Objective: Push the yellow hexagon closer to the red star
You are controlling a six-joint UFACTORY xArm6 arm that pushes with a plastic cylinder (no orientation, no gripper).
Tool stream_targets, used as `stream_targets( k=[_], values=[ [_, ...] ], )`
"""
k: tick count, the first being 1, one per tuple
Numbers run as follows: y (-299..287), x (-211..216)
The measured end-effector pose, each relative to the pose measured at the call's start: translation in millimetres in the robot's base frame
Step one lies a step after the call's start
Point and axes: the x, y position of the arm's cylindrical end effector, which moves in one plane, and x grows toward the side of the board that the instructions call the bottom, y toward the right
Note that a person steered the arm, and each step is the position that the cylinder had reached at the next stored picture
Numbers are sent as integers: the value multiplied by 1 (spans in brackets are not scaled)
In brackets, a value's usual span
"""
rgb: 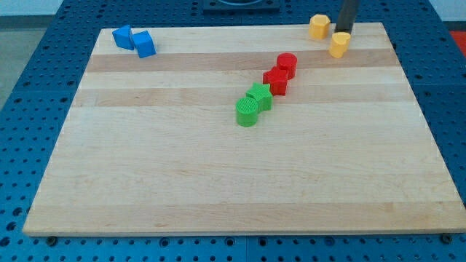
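Observation:
The yellow hexagon (319, 26) sits near the board's top edge at the view's upper right. A second yellow block (339, 44), whose shape I cannot make out, lies just below and to its right. The red star (277, 80) lies near the board's middle, well down and to the left of the yellow blocks, and touches a red cylinder (287, 64) above it. My tip (343, 33) is at the far side of the second yellow block, touching it or nearly so, and just right of the hexagon.
A green star (259, 96) and a green cylinder (247, 113) continue the diagonal row down-left of the red star. Two blue blocks (134, 41) sit at the top left corner. The wooden board (218, 189) lies on a blue perforated table.

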Motion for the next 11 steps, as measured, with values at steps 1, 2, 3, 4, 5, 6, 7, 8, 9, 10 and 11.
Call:
stream_targets(
  k=[1, 2, 3, 4, 5, 6, 7, 8, 9, 10, 11],
  values=[
    [7, -14],
    [-3, -23],
    [-38, -23],
    [-75, -23],
    [-101, -22],
    [-115, -16],
    [-116, -5],
    [-116, 3],
    [-116, 8],
    [-116, 14],
    [-120, 21]
  ],
)
